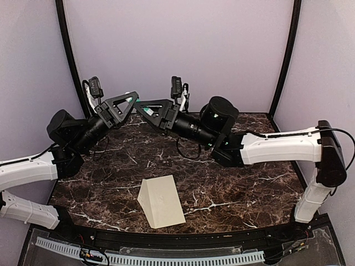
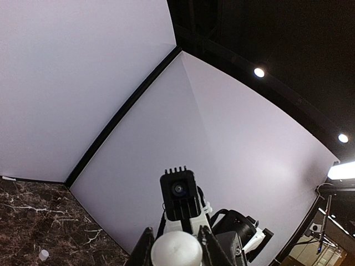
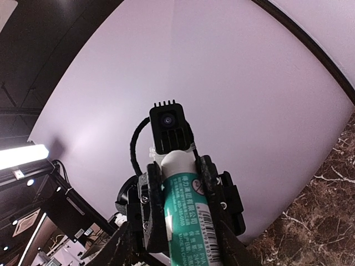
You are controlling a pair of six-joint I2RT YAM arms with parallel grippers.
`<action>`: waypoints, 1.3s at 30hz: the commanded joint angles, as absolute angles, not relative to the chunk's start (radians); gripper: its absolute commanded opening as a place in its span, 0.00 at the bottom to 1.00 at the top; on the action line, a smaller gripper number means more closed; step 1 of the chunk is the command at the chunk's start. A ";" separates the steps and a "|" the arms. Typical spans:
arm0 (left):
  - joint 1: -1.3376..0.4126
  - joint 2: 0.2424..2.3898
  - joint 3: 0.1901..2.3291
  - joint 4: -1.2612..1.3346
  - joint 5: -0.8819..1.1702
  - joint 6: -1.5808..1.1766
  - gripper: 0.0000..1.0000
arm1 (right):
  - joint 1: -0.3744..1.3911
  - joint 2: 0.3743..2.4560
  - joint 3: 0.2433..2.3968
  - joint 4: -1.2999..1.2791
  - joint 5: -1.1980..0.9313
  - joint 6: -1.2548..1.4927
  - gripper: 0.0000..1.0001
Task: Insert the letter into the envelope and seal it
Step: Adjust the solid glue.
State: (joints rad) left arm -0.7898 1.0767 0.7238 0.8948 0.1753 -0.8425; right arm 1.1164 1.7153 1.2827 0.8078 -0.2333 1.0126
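The envelope (image 1: pixel 161 200) is pale cream and lies on the dark marble table (image 1: pixel 233 183) near the front centre, its left part folded up in a triangle. The letter is not in view. Both grippers meet tip to tip above the table's back. My right gripper (image 1: pixel 141 105) (image 3: pixel 178 166) is part open around a green glue stick (image 3: pixel 188 213), with the stick's white end between its fingertips. My left gripper (image 1: pixel 131 101) (image 2: pixel 176 235) is shut on the stick's round white end (image 2: pixel 176 250); cap or tip, I cannot tell.
Pale curved walls enclose the table at the back and sides. A small white object (image 2: pixel 43 255) lies on the marble in the left wrist view. The right arm's white link (image 1: pixel 277 147) spans the table's right half. A clear guard (image 1: pixel 166 257) runs along the front edge.
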 commanded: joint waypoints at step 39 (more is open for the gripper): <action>-0.796 1.102 0.704 0.965 0.189 -0.835 0.00 | 1.065 1.748 1.307 0.884 -0.303 1.086 0.32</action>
State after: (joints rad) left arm -0.7902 1.1145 0.7059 0.9550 0.1791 -0.8501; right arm 1.0702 1.7576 1.2987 0.8307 -0.2989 1.0912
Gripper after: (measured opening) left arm 0.223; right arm 0.319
